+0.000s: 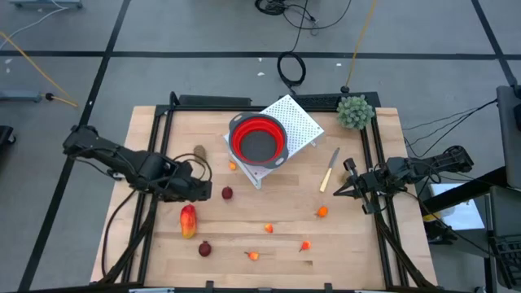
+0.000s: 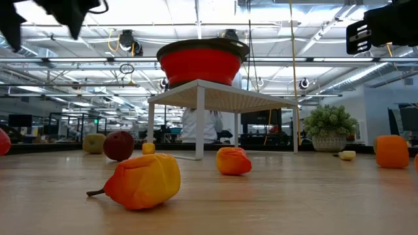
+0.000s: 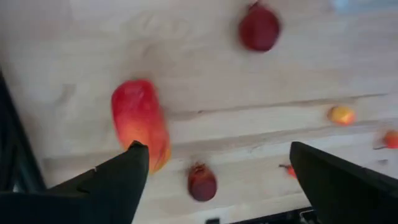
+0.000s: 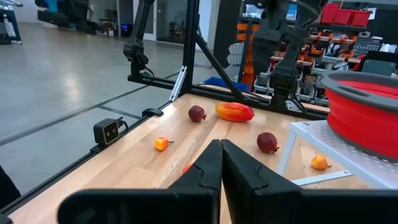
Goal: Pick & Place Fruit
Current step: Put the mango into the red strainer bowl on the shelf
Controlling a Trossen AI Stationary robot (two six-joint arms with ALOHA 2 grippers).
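The toy fruits lie on the wooden table [image 1: 358, 244]. They are a red-and-yellow piece [image 1: 188, 220], a brown oval [image 1: 199, 152], two dark red balls [image 1: 227, 193] [image 1: 205, 248] and several orange bits such as one [image 1: 322, 212]. My left gripper [image 1: 203, 192] hovers open above the table, between the red-and-yellow piece [image 3: 140, 121] and the nearer dark red ball [image 3: 259, 29]; it is empty [image 3: 216, 149]. My right gripper [image 1: 340, 190] is shut and empty [image 4: 221, 144] at the table's right side, pointing toward the left.
A red collapsible bowl [image 1: 258, 138] sits on a white perforated stand [image 1: 299, 122] at the back middle. A pale-handled knife [image 1: 330, 169] lies to the stand's right. A green bushy plant [image 1: 356, 111] stands at the far right corner. Black frame rails [image 1: 155, 155] run along both sides.
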